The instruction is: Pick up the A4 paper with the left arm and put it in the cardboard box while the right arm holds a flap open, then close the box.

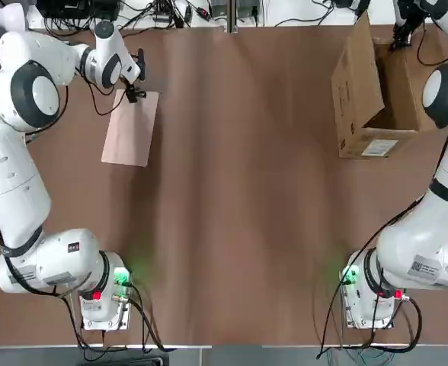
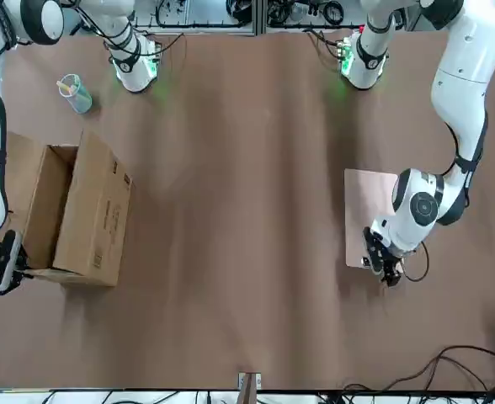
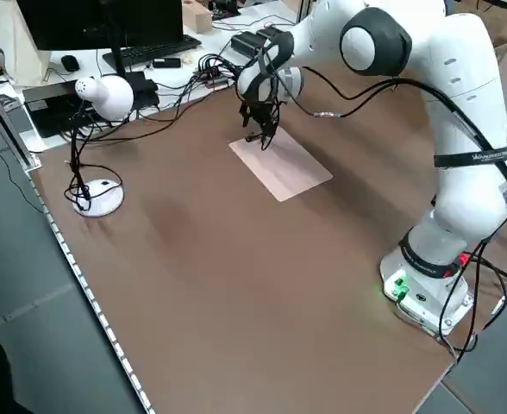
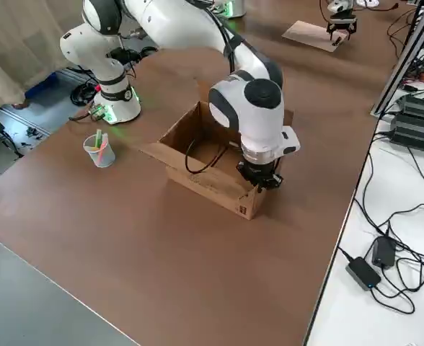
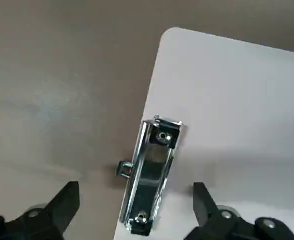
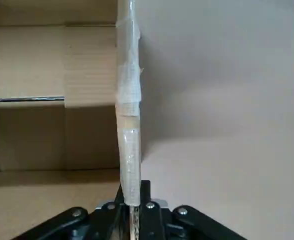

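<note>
With the right gripper [image 6: 132,220] pinching a flap of the cardboard box [image 1: 372,91] (standing open across the desk [image 1: 247,191]), the left gripper [image 5: 137,210] hovers wide over the A4 paper's [image 1: 131,127] clip [image 5: 152,175], which it must next grasp.

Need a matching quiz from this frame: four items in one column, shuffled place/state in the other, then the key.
Items:
1. A4 paper
2. cardboard box
3. left pincer
4. right pincer

States:
A. shut on a taped box flap
B. open, fingers either side of the metal clip
C. flat on the table
D. flaps up, white label on one end

Pairs: 1-C, 2-D, 3-B, 4-A
</note>
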`<state>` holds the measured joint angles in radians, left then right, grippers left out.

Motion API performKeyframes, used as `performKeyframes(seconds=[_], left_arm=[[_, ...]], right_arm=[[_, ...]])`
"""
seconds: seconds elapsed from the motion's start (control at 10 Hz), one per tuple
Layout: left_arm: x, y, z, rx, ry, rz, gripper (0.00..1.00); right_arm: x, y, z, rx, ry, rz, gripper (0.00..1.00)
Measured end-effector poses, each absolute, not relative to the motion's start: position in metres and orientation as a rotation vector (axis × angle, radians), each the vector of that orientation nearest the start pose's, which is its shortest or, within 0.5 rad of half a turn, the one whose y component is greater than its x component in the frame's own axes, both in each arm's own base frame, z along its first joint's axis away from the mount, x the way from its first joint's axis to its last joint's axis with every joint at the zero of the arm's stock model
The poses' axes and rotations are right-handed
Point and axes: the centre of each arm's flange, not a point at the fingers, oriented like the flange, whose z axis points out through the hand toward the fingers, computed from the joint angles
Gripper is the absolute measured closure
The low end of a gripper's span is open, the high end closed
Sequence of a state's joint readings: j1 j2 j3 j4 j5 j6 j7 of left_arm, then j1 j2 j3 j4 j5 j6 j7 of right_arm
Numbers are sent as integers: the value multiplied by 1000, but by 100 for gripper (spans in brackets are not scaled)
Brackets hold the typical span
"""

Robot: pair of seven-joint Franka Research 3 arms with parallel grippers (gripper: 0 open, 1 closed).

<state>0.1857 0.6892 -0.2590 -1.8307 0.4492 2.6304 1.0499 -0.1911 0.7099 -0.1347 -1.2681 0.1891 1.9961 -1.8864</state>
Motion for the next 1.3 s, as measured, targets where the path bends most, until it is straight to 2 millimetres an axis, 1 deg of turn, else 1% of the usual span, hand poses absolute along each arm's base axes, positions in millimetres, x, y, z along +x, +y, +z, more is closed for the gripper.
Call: performKeyframes(seconds=[0.2, 0.6, 0.7, 0.8, 0.9, 1.0, 1.1, 1.3], left_arm=[[658, -51, 174, -2238, 1983, -144, 0], [661, -59, 172, -2228, 1995, -151, 0], [660, -59, 168, -2231, 2000, -145, 0], [659, -59, 162, -2237, 2005, -137, 1], [659, -59, 158, -2240, 2006, -137, 4], [663, -58, 162, -2237, 1998, -151, 20], [664, -58, 164, -2236, 1995, -152, 26], [668, -57, 167, -2232, 1989, -164, 40]], right_arm=[[718, -198, 341, -2255, -2157, -137, 94], [720, -188, 345, -2252, -2140, -127, 94], [720, -183, 346, -2251, -2123, -117, 94], [722, -171, 348, -2252, -2104, -107, 94], [724, -155, 354, -2258, -2085, -100, 94], [725, -136, 360, -2265, -2062, -92, 94], [726, -119, 368, -2279, -2032, -83, 94], [725, -94, 389, -2296, -2007, -85, 94]])
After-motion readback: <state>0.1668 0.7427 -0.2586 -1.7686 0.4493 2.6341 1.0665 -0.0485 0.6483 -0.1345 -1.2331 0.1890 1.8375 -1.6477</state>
